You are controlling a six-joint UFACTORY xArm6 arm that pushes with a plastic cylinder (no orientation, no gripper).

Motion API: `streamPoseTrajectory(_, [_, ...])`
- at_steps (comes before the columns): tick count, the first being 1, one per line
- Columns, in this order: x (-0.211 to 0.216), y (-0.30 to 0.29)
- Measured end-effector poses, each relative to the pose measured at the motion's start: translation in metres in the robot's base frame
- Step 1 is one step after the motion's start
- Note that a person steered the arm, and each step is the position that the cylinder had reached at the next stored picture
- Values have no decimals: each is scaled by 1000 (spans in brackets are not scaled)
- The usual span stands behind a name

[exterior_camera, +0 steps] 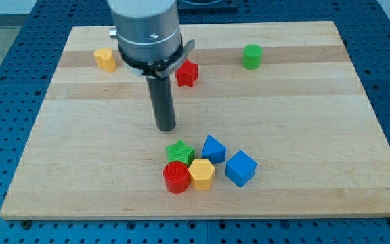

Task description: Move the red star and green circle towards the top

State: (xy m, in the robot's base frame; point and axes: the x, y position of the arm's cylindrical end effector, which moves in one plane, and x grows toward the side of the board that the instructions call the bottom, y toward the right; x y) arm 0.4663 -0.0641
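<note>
Your view: my tip point(166, 127) stands bare mid-board, touching no block.
You'll see the red star point(187, 73) just above-right of it, the green circle point(252, 57) well apart toward the view's top right.

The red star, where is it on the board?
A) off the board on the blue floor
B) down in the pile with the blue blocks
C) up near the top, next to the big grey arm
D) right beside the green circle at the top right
C: the red star lies near the view's top, just right of the arm, well above my tip and apart from the green circle.
</note>
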Motion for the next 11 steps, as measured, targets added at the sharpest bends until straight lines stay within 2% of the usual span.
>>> streamPoseTrajectory(2, [-1,1])
streamPoseTrajectory(3, [-15,0])
streamPoseTrajectory(4, [-59,-8])
streamPoseTrajectory(5, [-107,48])
streamPoseTrajectory(6, [-133,133])
streamPoseTrajectory(8, [-115,209])
streamPoseTrajectory(9, [-152,221])
streamPoseTrajectory(10, [-176,155])
streamPoseTrajectory(11, [-178,84])
